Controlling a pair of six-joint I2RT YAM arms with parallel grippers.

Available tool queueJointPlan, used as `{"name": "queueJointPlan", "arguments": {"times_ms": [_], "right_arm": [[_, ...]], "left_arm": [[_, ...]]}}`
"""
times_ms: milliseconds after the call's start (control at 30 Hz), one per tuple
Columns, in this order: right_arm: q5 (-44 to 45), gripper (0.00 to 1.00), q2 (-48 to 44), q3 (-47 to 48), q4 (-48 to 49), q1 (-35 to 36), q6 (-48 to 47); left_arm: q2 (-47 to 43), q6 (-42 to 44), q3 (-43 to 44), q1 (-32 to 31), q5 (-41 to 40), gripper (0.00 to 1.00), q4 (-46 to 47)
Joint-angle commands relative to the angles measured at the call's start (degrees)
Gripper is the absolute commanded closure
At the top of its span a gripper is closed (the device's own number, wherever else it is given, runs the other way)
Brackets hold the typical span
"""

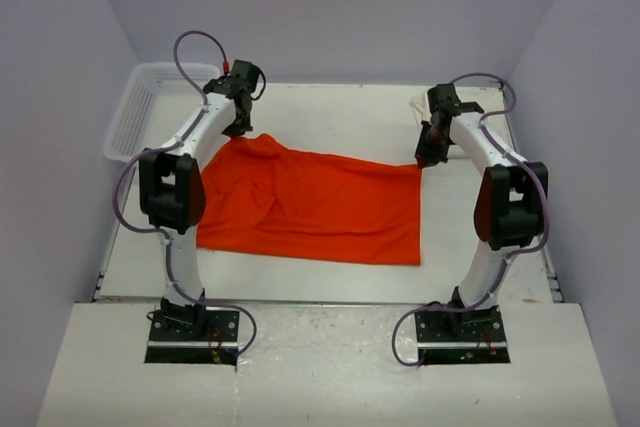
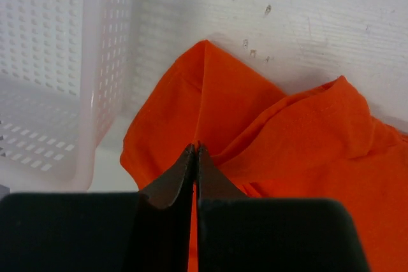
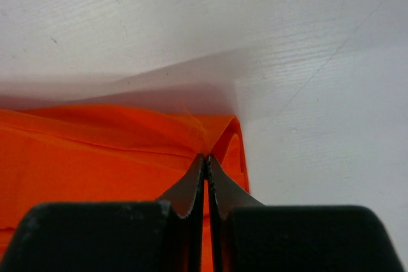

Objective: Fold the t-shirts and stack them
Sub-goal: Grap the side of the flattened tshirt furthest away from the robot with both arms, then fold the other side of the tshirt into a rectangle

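White tabletop (image 1: 330,107) bears orange t-shirt (image 1: 320,207), fingers (image 2: 175,183) seemingly pinching corners.

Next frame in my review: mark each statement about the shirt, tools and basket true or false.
1. The left tool is shut on the orange t-shirt. True.
2. The right tool hangs open, holding nothing. False: it is shut on the shirt's far corner.
3. The basket stands at the table's far left corner. True.
4. The orange t-shirt lies in the basket. False: it is spread on the table beside it.
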Motion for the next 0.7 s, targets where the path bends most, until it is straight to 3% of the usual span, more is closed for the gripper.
{"name": "queueJointPlan", "arguments": {"times_ms": [0, 667], "right_arm": [[1.32, 1.0, -3.52, -1.61, 0.68, 0.39, 0.58], [2.2, 1.0, -11.34, -11.28, 3.14, 0.92, 1.81]], "left_arm": [[-7.3, -1.71, -3.6, -0.37, -2.38, 1.0, 1.93], [-25.06, -5.49, -22.68, -0.37, -3.09, 1.0, 5.97]]}}
